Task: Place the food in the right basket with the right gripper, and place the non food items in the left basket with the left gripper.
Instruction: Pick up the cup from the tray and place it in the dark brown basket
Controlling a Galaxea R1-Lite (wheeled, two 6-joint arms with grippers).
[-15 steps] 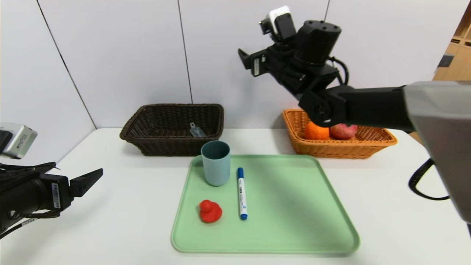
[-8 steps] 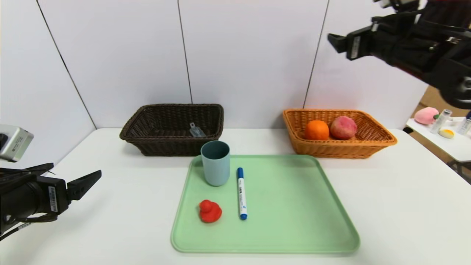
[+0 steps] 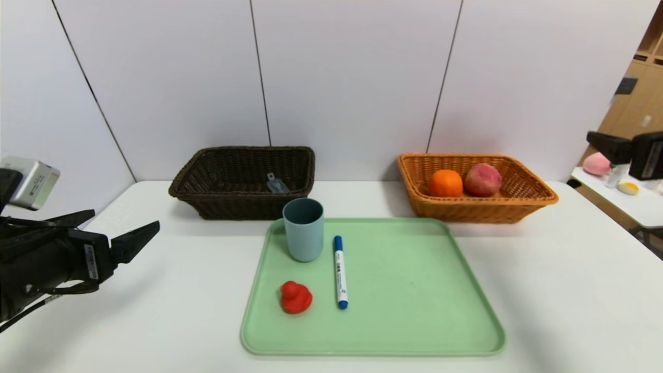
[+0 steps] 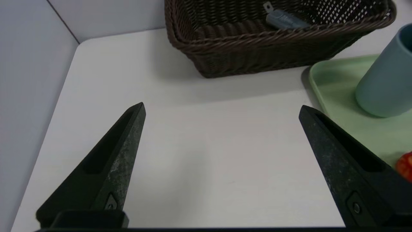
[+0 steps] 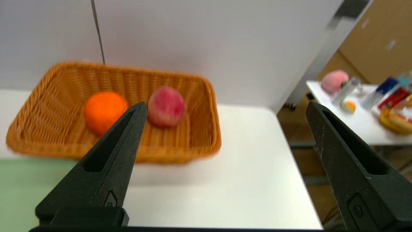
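Note:
A blue-grey cup (image 3: 303,229), a blue marker pen (image 3: 340,272) and a red rubber duck (image 3: 295,297) lie on the green tray (image 3: 414,290). The dark brown left basket (image 3: 243,178) holds a small grey item (image 3: 276,184). The orange right basket (image 3: 474,187) holds an orange (image 3: 445,183) and a red-pink fruit (image 3: 483,179). My left gripper (image 3: 124,233) is open and empty over the table, left of the tray; it also shows in the left wrist view (image 4: 222,109). My right gripper (image 5: 225,108) is open and empty at the far right, beyond the right basket.
A side table (image 3: 629,199) with a pink plush and small bottles stands off the main table's right edge. White wall panels stand close behind both baskets. The white table (image 3: 570,290) has bare room on either side of the tray.
My right arm has swung from above the right basket out and down to the far right edge of the view. My left gripper has moved slightly right and up.

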